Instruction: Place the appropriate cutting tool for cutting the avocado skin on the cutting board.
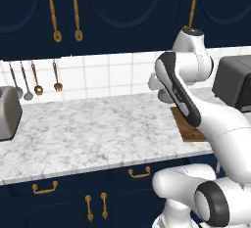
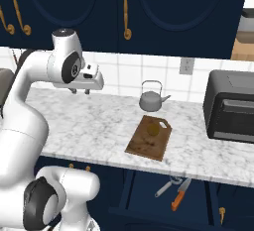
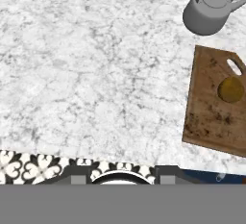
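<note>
The brown wooden cutting board (image 2: pixel 145 144) lies on the marble counter in front of the kettle, and the small olive-brown avocado (image 2: pixel 153 129) rests on its far end. In the hand view the cutting board (image 3: pixel 211 117) is at the right edge with the avocado (image 3: pixel 231 89) near its handle hole. My gripper (image 2: pixel 80 91) hovers above the counter, well left of the board, pointing down, open and holding nothing. A knife with an orange handle (image 2: pixel 179 195) lies in the open drawer below the counter, beside a metal utensil (image 2: pixel 165 187).
A grey kettle (image 2: pixel 151 100) stands behind the board. The dark grey toaster oven (image 2: pixel 230 113) sits at the right end of the counter. A toaster (image 1: pixel 7 112) is at the far left, with utensils (image 1: pixel 34 78) hanging on the tiled wall.
</note>
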